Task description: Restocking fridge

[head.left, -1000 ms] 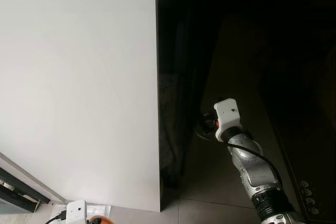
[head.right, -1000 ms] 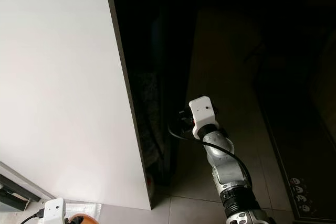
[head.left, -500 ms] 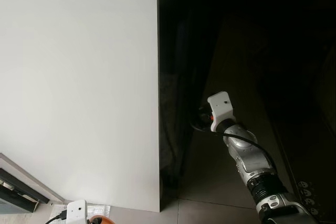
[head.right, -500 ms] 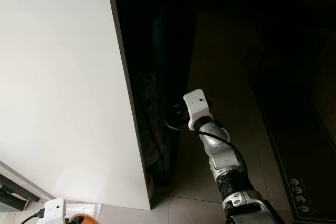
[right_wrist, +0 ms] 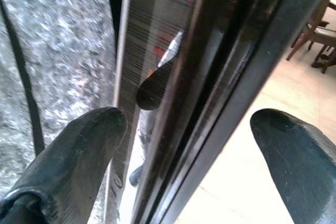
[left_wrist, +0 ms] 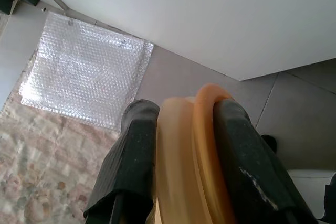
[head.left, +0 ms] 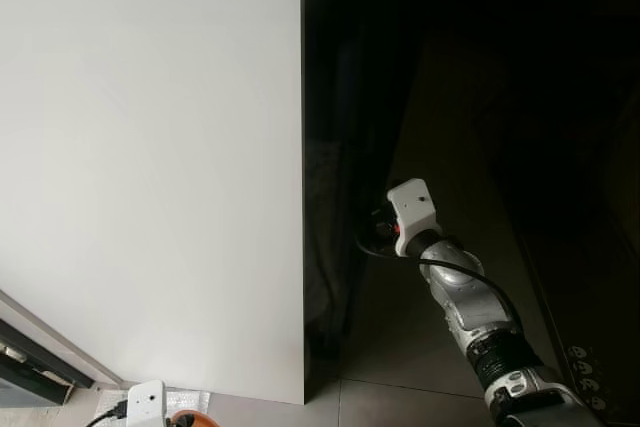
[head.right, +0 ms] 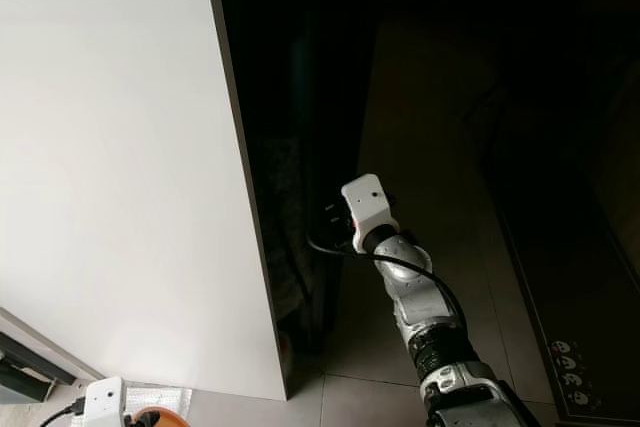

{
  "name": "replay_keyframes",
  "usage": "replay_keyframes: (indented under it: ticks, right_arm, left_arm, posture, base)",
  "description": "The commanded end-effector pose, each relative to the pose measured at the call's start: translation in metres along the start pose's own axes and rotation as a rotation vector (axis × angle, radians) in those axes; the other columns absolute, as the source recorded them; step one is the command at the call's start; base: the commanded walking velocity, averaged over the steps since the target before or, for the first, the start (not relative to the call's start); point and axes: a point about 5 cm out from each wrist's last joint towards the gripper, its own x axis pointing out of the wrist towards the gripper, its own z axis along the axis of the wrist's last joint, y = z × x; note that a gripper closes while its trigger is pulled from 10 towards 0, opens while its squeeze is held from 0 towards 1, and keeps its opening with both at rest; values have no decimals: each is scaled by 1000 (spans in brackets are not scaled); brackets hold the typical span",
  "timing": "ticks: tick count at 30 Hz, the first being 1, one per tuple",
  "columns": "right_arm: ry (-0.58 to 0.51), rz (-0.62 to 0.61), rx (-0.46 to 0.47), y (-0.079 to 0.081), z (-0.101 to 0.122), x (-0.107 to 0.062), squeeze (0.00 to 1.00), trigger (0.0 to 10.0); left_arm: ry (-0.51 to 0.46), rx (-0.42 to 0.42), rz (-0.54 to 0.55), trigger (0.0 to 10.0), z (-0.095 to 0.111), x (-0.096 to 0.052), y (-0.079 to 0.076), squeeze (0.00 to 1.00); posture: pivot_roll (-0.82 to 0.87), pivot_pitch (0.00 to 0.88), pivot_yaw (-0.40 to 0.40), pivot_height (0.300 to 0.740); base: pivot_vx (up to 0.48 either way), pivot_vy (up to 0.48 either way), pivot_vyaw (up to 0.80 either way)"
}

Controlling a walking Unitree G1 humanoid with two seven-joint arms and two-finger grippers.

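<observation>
A tall dark glossy fridge [head.left: 480, 97] stands before me, beside a white panel [head.left: 150, 147]. My right gripper [head.left: 375, 232] reaches to the fridge door's left edge, low down. In the right wrist view its fingers [right_wrist: 79, 140] stand open, one on each side of the dark door edge [right_wrist: 210, 77]. My left gripper [left_wrist: 189, 124] hangs low at my left side and is shut on a round orange-and-cream object [left_wrist: 194, 161]. That object's orange rim [head.left: 185, 419] peeks in at the bottom of the left eye view.
A sheet of bubble wrap [left_wrist: 84, 72] and a patterned rug [left_wrist: 37, 171] lie on the tiled floor [left_wrist: 294, 108] under my left arm. A dark window frame [head.left: 30, 367] runs along the lower left. Cartoon faces on a dark floor mat show at the lower right.
My right arm has moved slightly left, its gripper still at the door's left edge. The left arm has stayed put.
</observation>
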Motion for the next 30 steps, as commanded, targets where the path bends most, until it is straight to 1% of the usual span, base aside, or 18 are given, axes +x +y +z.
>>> replay_keyframes:
  ticks: [1, 3, 4, 9, 15, 16, 17, 18, 19, 20, 21, 22, 23, 24, 25, 27, 28, 30]
  right_arm:
    - [-22, -33, -8, -8, 7, 2, 0, 10000]
    - [-20, -84, -38, -15, 8, 2, 0, 10000]
    - [-19, -92, -43, -16, 8, 2, 0, 10000]
    - [-23, -140, -34, -24, 5, -2, 0, 10000]
    - [-7, -244, -46, -47, -3, -13, 0, 10000]
    - [-1, -291, -50, -57, -6, -19, 0, 10000]
    - [-1, -291, -50, -57, -6, -19, 0, 10000]
    - [11, -353, -51, -68, -10, -27, 0, 10000]
    - [17, -375, -48, -71, -12, -30, 0, 10000]
    - [17, -375, -48, -71, -12, -30, 0, 10000]
    - [44, -457, -34, -83, -21, -40, 0, 10000]
    - [66, -492, -33, -89, -26, -45, 0, 10000]
    - [118, -550, -37, -99, -39, -58, 0, 10000]
    - [118, -550, -37, -99, -39, -58, 0, 10000]
    - [141, -580, -40, -104, -45, -66, 0, 10000]
    - [142, -584, -41, -105, -46, -67, 0, 10000]
    - [203, -656, -11, -115, -62, -84, 0, 10000]
    - [252, -705, 5, -122, -73, -97, 0, 10000]
  left_arm:
    - [69, 16, -7, 10000, -17, -3, -1, 0]
    - [69, 16, -7, 10000, -16, -3, -1, 0]
    - [69, 17, -7, 10000, -16, -3, -1, 0]
    - [70, 19, -7, 10000, -16, -3, -1, 0]
    - [70, 24, -9, 10000, -16, -3, -1, 0]
    - [70, 24, -9, 10000, -16, -3, -1, 0]
    - [70, 24, -9, 10000, -16, -3, -1, 0]
    - [70, 25, -10, 10000, -16, -3, -1, 0]
    - [70, 25, -10, 10000, -16, -3, -1, 0]
    - [70, 25, -10, 10000, -16, -3, -1, 0]
    - [71, 26, -10, 10000, -16, -3, -1, 0]
    - [72, 27, -10, 10000, -17, -3, -1, 0]
    - [73, 30, -10, 10000, -17, -3, 0, 0]
    - [73, 30, -10, 10000, -17, -3, 0, 0]
    - [74, 32, -11, 10000, -17, -3, 0, 0]
    - [74, 32, -11, 10000, -17, -3, 0, 0]
    - [74, 33, -11, 10000, -17, -3, 0, 0]
    - [75, 35, -11, 10000, -17, -3, 0, 0]
  posture:
    - [-182, 0, -12, 740]
    - [-181, 0, -12, 740]
    - [-182, 0, -11, 740]
    - [-184, 0, -9, 740]
    - [-191, 0, -8, 740]
    - [-191, 0, -8, 740]
    - [-191, 0, -8, 740]
    - [-190, 0, -9, 740]
    - [-191, 0, -9, 740]
    - [-191, 0, -9, 740]
    - [-194, 0, -8, 740]
    - [-196, 0, -8, 740]
    - [-196, 0, -8, 740]
    - [-196, 0, -8, 740]
    - [-196, 0, -8, 740]
    - [-196, 0, -8, 740]
    - [-200, 0, -7, 740]
    - [-203, 0, -6, 740]
  base:
    - [0, 0, 0]
    - [0, 0, 0]
    - [0, 0, 0]
    - [0, 0, 0]
    - [0, 0, 0]
    - [0, 0, 0]
    - [0, 0, 0]
    - [0, 0, 0]
    - [0, 0, 0]
    - [0, 0, 0]
    - [0, 0, 0]
    - [0, 0, 0]
    - [0, 0, 0]
    - [0, 0, 0]
    - [0, 0, 0]
    - [0, 0, 0]
    - [0, 0, 0]
    - [0, 0, 0]
